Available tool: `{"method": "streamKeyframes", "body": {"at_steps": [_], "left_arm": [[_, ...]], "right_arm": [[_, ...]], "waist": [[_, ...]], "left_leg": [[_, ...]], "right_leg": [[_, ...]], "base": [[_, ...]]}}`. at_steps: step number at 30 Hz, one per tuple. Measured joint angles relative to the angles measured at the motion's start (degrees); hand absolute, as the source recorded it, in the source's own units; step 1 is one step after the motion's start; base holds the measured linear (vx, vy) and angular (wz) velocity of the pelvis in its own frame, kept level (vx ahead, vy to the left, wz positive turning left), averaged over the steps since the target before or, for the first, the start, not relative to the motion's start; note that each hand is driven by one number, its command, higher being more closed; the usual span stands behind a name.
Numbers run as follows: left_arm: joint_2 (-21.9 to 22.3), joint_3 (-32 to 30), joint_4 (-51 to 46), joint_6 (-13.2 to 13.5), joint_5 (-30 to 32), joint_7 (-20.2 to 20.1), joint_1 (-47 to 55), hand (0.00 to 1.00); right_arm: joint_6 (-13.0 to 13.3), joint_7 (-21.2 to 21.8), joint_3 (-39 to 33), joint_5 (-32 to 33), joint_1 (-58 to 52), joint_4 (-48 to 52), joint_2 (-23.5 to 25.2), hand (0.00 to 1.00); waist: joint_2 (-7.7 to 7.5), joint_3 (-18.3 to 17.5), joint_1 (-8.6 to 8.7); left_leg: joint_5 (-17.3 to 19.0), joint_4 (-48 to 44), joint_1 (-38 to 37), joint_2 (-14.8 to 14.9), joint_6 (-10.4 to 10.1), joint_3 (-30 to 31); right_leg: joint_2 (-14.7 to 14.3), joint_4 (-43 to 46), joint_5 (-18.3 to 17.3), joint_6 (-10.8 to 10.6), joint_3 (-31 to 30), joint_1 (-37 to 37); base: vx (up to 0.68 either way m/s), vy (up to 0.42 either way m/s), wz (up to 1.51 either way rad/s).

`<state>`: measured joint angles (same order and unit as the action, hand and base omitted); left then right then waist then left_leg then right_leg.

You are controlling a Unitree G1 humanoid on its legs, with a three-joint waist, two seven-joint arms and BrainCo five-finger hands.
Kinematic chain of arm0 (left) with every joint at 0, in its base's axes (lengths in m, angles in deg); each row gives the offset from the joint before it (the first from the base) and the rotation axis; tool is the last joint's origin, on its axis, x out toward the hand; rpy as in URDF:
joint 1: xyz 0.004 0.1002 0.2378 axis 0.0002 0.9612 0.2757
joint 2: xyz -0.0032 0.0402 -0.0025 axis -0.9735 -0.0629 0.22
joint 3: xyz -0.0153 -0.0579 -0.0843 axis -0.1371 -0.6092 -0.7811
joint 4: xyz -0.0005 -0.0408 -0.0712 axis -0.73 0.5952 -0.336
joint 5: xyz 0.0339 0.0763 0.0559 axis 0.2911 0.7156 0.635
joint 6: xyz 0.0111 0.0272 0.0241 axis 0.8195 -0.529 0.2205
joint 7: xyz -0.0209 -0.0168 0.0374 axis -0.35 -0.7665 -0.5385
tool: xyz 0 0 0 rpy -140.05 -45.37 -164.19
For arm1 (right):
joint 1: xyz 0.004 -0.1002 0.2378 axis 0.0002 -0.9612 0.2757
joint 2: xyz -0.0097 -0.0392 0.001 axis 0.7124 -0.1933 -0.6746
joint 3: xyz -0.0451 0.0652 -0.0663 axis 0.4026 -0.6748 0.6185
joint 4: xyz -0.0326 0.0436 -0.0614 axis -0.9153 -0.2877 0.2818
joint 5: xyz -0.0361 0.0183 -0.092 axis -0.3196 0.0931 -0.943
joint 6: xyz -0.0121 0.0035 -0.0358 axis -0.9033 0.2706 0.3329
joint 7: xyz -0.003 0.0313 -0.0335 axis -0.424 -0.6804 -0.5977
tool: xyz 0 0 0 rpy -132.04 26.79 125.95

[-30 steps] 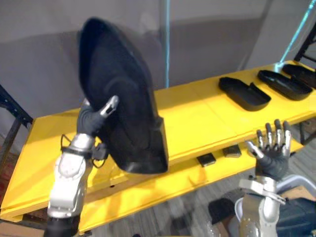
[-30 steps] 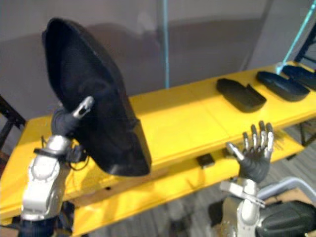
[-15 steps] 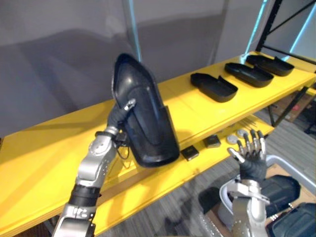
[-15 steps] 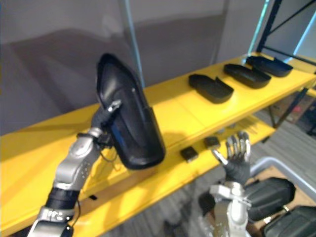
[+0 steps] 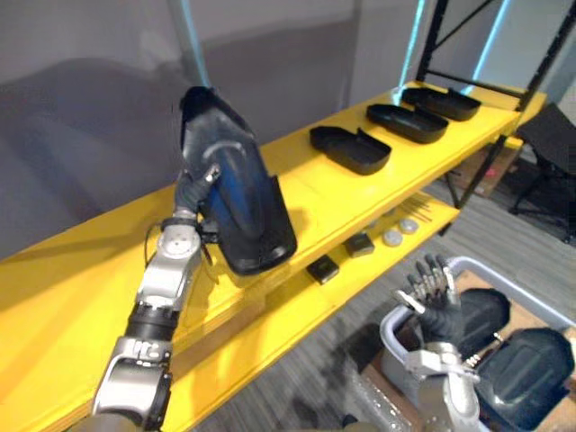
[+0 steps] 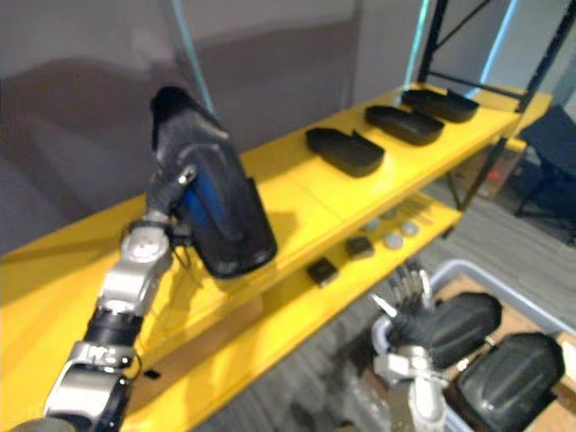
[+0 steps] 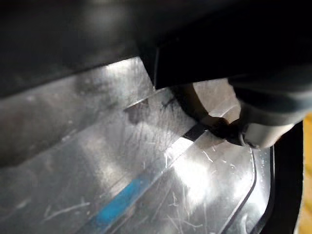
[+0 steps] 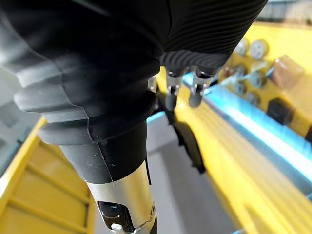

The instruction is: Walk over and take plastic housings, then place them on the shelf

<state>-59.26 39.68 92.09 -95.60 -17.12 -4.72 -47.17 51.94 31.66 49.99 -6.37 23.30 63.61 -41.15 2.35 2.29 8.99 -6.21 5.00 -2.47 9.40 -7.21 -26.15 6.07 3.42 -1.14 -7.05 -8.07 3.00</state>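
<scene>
Your left hand (image 5: 193, 186) raised over the yellow shelf (image 5: 310, 196), fingers clamped on one big black plastic housing (image 5: 238, 205), three more housings (image 5: 350, 149) lying on the shelf, your right hand (image 5: 437, 299) low, fingers spread.

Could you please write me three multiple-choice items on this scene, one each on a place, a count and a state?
1. Where is the big black plastic housing? A) in a bin B) upright in the left hand at the yellow shelf's top board C) on the floor
2. How many other black housings lie on that board? A) one B) three C) five
3. The right hand is: A) open, empty B) shut on a housing C) pressing the shelf
B: its thumb pinches it; B: three in a row; A: straight fingers, nothing held.
</scene>
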Motion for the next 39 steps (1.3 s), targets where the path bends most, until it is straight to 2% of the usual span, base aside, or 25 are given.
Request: {"method": "streamKeyframes", "body": {"at_steps": [4,7,12,14,22,23,29,39], "left_arm": [[-0.18,-0.11,4.12,-0.74,1.55,0.42,-2.27,1.0],[-0.16,-0.27,6.87,-2.15,1.67,1.21,-3.42,1.0],[-0.27,-3.21,9.86,-3.47,1.45,2.92,-3.9,1.0],[-0.94,-5.17,12.51,-4.87,-0.73,3.79,-4.99,1.0],[-3.14,-10.08,19.97,-5.16,-3.76,7.51,-10.18,1.0],[-3.52,-10.44,20.28,-5.16,-4.35,7.51,-10.49,0.0],[-6.93,-11.83,22.21,-4.91,-5.03,8.83,-11.41,0.0],[-7.7,-13.52,24.27,-4.8,-2.2,9.61,-11.6,0.0]], "right_arm": [[-0.03,1.0,0.9,0.06,-0.12,0.0,-1.62,0.0],[-0.03,1.07,1.56,0.11,-0.27,0.0,-2.51,0.0],[0.0,1.02,2.66,0.59,-1.1,0.0,-3.38,0.0],[0.0,0.98,4.05,1.28,-1.07,0.01,-4.03,0.0],[0.22,0.75,6.7,2.54,0.33,0.01,-7.08,0.0],[0.23,0.75,6.84,2.59,0.51,0.01,-7.29,0.0],[0.29,0.75,8.74,2.97,0.81,0.0,-8.79,0.0],[0.71,0.72,11.07,4.77,0.47,-0.12,-9.89,0.0]], "waist": [[0.43,0.44,1.18],[0.6,2.39,1.71],[0.59,4.53,1.81],[0.68,4.83,1.91],[-0.23,7.48,1.77],[-0.32,7.87,1.76],[-0.71,9.18,1.89],[-1.03,10.57,1.85]], "left_leg": [[-0.03,-0.06,0.78,0.03,0.01,-1.02],[-0.03,-0.06,0.76,0.03,0.01,-1.23],[-0.14,-0.24,1.83,0.0,0.14,-1.16],[-0.25,-0.25,2.23,-0.03,0.17,-1.06],[-0.51,-0.26,3.73,-0.24,0.31,-0.91],[-0.51,-0.27,3.71,-0.25,0.32,-0.9],[-0.57,-0.28,4.5,-0.28,0.37,-0.91],[-0.6,-0.28,4.35,-0.29,0.38,-1.09]], "right_leg": [[-0.12,-0.03,0.88,-0.3,-1.0,0.98],[-0.17,-0.04,1.08,-0.4,-1.34,1.14],[-0.17,0.02,1.34,-0.52,-1.37,2.19],[-0.16,0.07,1.35,-0.52,-1.36,2.52],[0.17,0.45,1.34,-0.53,-1.32,4.11],[0.17,0.53,1.34,-0.53,-1.32,4.11],[0.2,0.85,1.34,-0.54,-1.31,5.08],[0.5,1.04,1.3,-0.55,-1.29,5.19]], "base": [[0.02,0.005,-0.14],[-0.01,0.002,-0.07],[-0.01,0.0,0.0],[0.0,0.001,0.02],[0.0,0.0,0.0],[0.0,0.0,0.0],[0.0,0.0,0.0],[0.0,0.0,0.0]]}}
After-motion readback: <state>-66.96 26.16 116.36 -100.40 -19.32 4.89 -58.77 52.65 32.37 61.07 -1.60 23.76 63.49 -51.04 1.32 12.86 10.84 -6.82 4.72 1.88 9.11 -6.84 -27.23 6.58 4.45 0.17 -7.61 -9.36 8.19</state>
